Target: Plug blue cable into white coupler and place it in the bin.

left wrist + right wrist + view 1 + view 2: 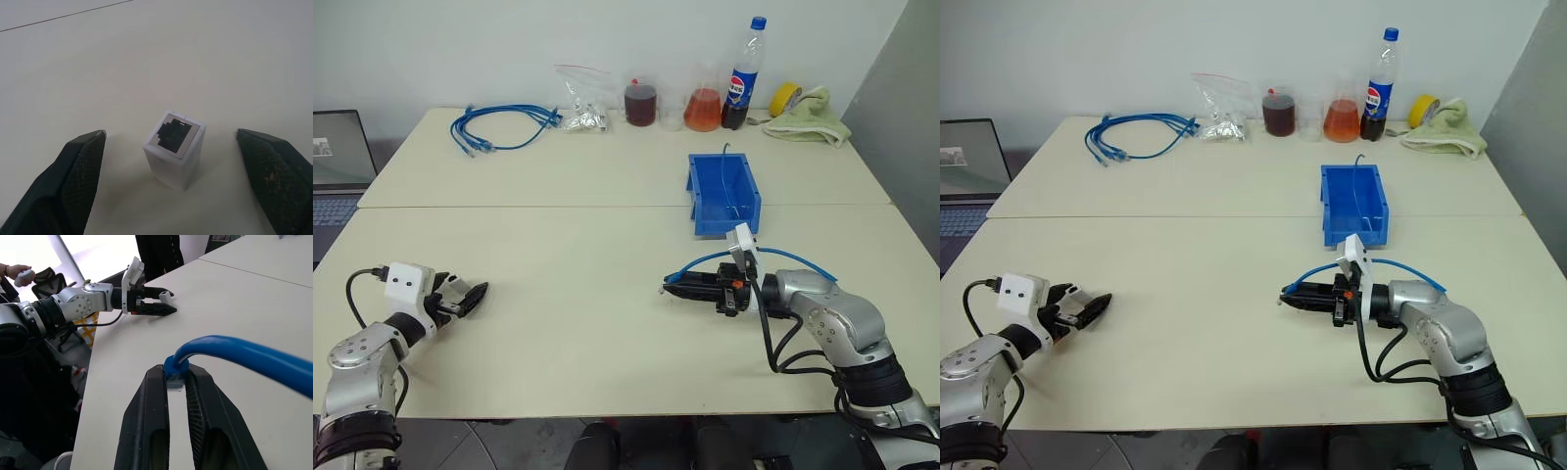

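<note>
The white coupler (pixel 174 148) stands on the table between the spread fingers of the left gripper (pixel 470 296), touching neither, its dark socket facing up. The blue cable (pixel 244 354) is pinched at its clear plug by the right gripper (pixel 176 382), its cord arching back over that wrist. The blue bin (pixel 722 191) sits open-topped beyond the right gripper, a thin cable inside.
</note>
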Robot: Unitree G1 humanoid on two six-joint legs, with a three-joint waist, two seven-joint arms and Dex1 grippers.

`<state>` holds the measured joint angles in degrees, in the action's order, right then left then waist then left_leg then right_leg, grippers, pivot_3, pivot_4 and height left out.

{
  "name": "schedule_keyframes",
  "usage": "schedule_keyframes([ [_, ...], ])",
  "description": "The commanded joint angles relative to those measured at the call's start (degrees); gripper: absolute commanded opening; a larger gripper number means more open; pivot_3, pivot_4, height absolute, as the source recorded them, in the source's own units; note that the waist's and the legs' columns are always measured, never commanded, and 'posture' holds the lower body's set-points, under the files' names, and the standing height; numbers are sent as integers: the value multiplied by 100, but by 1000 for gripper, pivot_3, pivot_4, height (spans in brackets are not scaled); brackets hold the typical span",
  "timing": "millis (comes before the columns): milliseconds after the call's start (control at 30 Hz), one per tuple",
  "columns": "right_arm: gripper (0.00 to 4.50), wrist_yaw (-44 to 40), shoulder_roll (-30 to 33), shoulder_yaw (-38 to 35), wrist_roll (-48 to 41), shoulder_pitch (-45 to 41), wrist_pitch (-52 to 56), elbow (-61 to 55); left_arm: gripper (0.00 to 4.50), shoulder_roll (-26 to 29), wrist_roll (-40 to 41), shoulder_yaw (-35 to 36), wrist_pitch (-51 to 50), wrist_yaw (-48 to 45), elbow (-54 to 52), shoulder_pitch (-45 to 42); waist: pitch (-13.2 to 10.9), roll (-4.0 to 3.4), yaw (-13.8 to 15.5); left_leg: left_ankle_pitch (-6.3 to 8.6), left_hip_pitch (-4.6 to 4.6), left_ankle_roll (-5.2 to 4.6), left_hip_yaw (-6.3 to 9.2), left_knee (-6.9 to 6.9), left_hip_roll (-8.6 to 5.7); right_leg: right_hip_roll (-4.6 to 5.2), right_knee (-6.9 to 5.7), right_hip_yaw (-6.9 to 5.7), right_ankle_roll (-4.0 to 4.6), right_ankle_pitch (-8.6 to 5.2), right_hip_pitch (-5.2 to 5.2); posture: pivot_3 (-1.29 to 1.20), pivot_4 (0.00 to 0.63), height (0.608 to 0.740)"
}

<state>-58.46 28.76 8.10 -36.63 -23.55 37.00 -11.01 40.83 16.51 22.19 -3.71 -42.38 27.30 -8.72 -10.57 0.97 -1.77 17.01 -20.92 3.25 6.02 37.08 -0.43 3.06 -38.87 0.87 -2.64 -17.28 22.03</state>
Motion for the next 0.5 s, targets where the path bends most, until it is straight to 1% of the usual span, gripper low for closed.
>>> schedule_keyframes([
  [33,197,16,-3,-66,3,-52,-42,-180,3477,49,-20,-102,-67,-119,-124,86,0,0,-2,0,0,0,0,0,0,0,-1,0,0,0,0,0,150,740],
  [100,197,20,-1,-71,3,-51,-40,-183,3064,16,-2,-107,-116,-107,-184,130,0,0,-2,0,0,0,0,1,2,1,-2,1,0,0,0,0,150,740],
  [167,197,25,-1,-75,6,-52,-41,-182,2560,-11,-2,-97,-143,-58,-222,157,0,0,-2,0,0,1,0,1,2,2,-2,2,0,0,0,0,150,740],
  [233,197,32,0,-79,9,-53,-43,-180,2169,-31,-8,-93,-157,-12,-265,185,0,0,-2,0,0,1,1,0,2,2,-3,1,0,0,1,0,150,740],
  [300,197,37,4,-87,7,-46,-44,-189,1664,-86,40,-62,-246,54,-400,245,0,0,-3,-1,1,1,0,0,2,1,-4,1,0,0,1,0,150,740],
  [367,197,45,12,-98,0,-34,-40,-206,1321,-162,94,-20,-393,158,-665,388,0,0,-5,-1,1,1,0,0,2,1,-5,2,0,0,2,0,150,740],
  [467,197,55,29,-115,-8,-8,-40,-229,686,-351,210,17,-694,364,-1306,754,0,0,-16,-1,3,2,-1,1,9,3,-6,9,0,0,2,0,150,740],
  [500,197,54,44,-120,-11,15,-40,-251,609,-446,246,10,-826,474,-1630,927,0,-1,-16,-1,3,2,-1,1,9,4,-6,9,0,0,2,0,150,740],
])
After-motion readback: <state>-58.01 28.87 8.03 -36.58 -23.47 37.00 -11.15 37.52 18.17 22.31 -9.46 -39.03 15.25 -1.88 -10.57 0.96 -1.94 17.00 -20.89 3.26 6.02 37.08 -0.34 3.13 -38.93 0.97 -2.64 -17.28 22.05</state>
